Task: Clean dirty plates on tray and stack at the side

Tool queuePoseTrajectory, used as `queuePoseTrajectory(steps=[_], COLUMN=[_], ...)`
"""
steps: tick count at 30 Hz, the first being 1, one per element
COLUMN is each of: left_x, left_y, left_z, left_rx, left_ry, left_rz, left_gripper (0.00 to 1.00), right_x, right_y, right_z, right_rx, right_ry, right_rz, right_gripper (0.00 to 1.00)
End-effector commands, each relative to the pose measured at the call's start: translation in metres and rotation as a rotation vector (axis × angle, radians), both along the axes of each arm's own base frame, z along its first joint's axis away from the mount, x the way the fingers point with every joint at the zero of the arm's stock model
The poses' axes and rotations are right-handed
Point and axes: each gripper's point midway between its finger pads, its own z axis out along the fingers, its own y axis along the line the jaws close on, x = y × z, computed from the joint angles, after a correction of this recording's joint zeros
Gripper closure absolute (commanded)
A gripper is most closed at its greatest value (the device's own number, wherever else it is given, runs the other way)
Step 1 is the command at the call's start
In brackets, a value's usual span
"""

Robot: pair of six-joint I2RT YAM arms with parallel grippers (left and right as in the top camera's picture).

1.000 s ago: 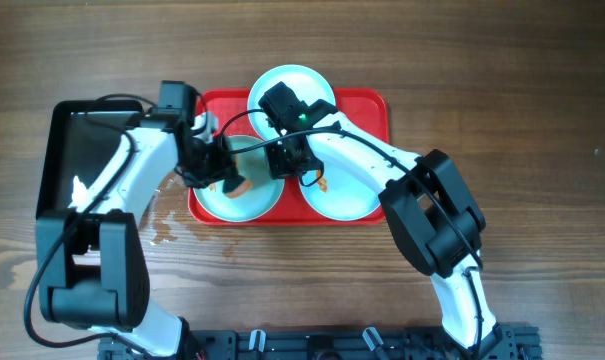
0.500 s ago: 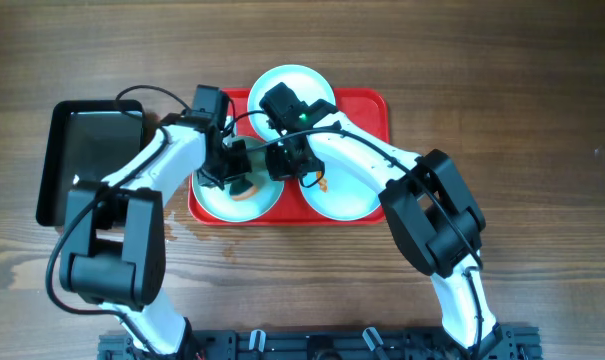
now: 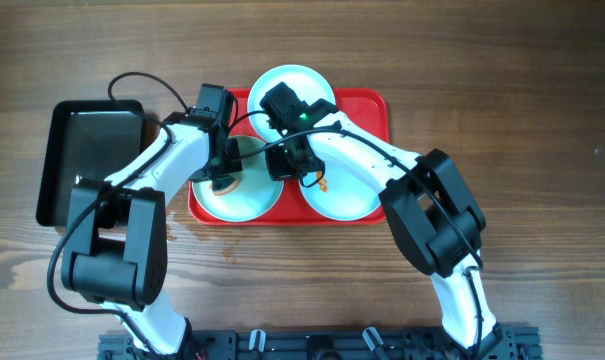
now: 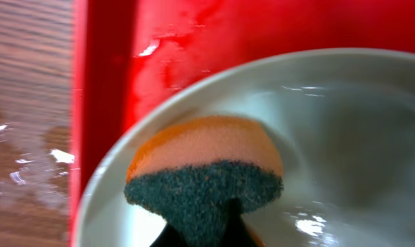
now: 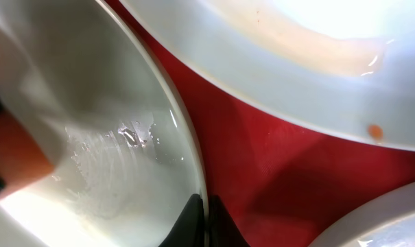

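- I count three plates, all on the tray (image 3: 377,108): far plate (image 3: 294,82), left plate (image 3: 244,203), right plate (image 3: 347,200).
- Left pincer (image 4: 202,223) clamps one sponge (image 4: 204,161), pressed onto the left plate.
- Right pincer (image 5: 202,216) pinches that plate's rim.
- One black pan (image 3: 87,160) sits on the surface (image 3: 522,100), left of the tray.

I record the tray (image 3: 372,110) carrying the far plate (image 3: 317,82), which overhangs its far rim, with the left plate (image 3: 244,205) and right plate (image 3: 347,200) side by side along its near edge. A sponge (image 4: 204,154) lies in the left plate. A pan (image 3: 87,150) sits left of the tray, apart.
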Motion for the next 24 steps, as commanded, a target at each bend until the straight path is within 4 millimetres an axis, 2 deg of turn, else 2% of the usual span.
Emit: queuePoseTrajectory(steps=[1, 5, 7, 14, 16, 18, 24], left_x=[-0.015, -0.031, -0.033, -0.018, -0.015, -0.012, -0.007], left_y=[0.022, 0.004, -0.004, -0.043, -0.052, -0.053, -0.062], left_z=[-0.013, -0.016, -0.012, 0.033, 0.039, 0.039, 0.012], left_rx=[0.119, 0.01, -0.039, -0.27, -0.319, -0.323, -0.376], left_ry=[0.071, 0.145, 0.154, 0.06, 0.039, 0.028, 0.035], left_rz=[0.023, 0.034, 0.031, -0.002, -0.012, -0.014, 0.003], left_gripper=[0.96, 0.96, 0.96, 0.96, 0.96, 0.96, 0.96], right_x=[-0.015, -0.014, -0.014, -0.014, -0.014, -0.015, -0.016], right_y=[-0.002, -0.002, -0.001, -0.002, -0.002, -0.001, 0.002], right_z=[-0.014, -0.013, -0.013, -0.013, -0.013, -0.013, -0.012], right_rx=[-0.016, -0.014, -0.012, -0.013, -0.013, -0.01, 0.008], right_ry=[0.063, 0.06, 0.058, 0.061, 0.062, 0.065, 0.077], right_rz=[0.016, 0.016, 0.015, 0.011, 0.008, 0.009, 0.011], right_gripper=[0.96, 0.96, 0.96, 0.96, 0.96, 0.96, 0.96])
